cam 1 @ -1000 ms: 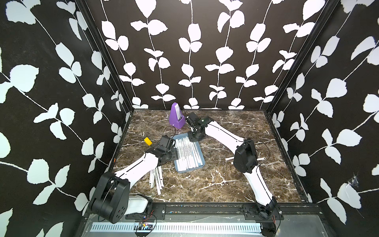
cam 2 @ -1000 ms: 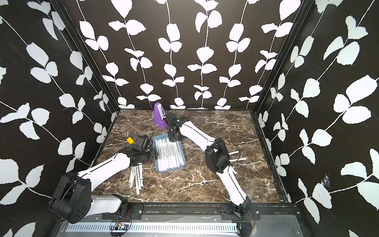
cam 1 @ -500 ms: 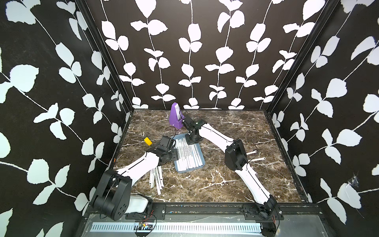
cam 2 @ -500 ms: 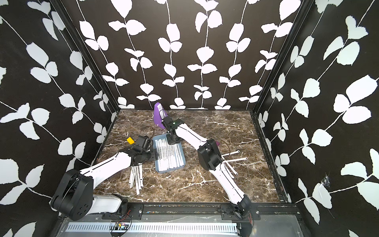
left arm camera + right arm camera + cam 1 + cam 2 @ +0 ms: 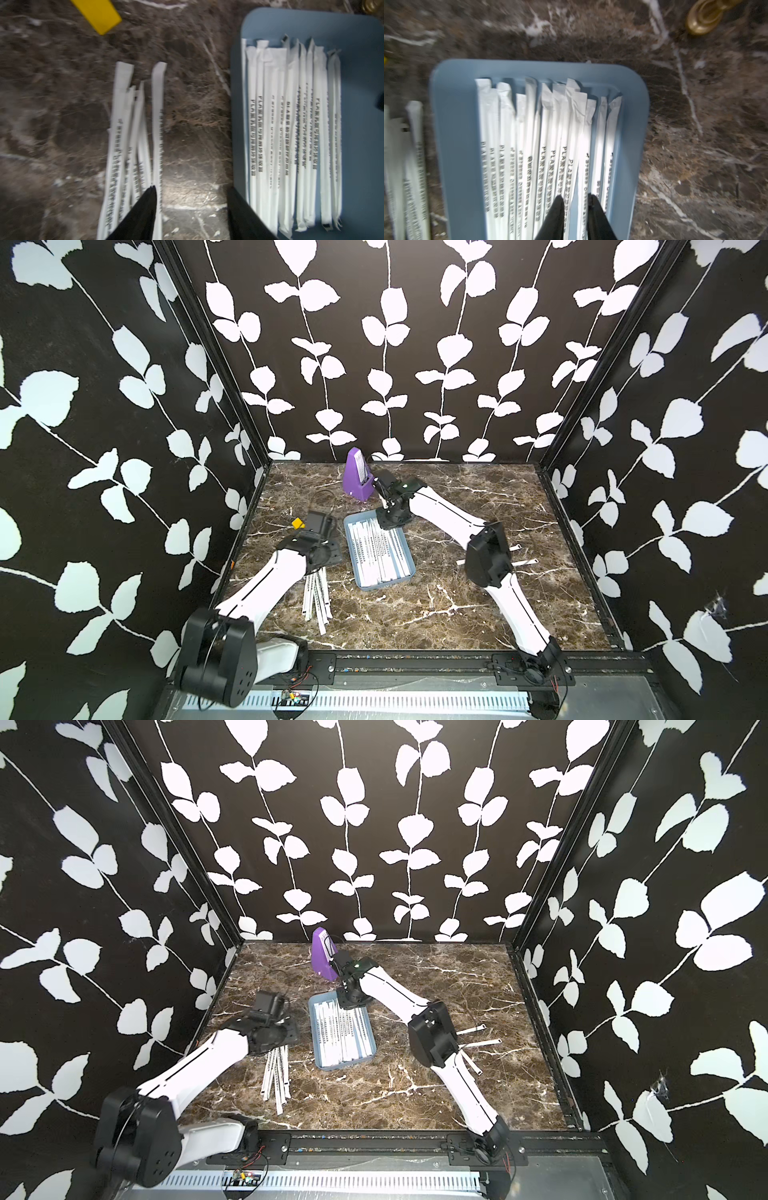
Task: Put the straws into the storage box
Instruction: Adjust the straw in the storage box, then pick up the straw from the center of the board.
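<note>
Even, diffuse light from above filled both top views, which were sharp, with the leaf pattern stretched toward the edges. Only faint, soft shadows lay on the marble surface (image 5: 436, 614). Both wrist views were motion-blurred. Print on the straws (image 5: 270, 135) smeared, and their wrappers glared white in the right wrist view.
</note>
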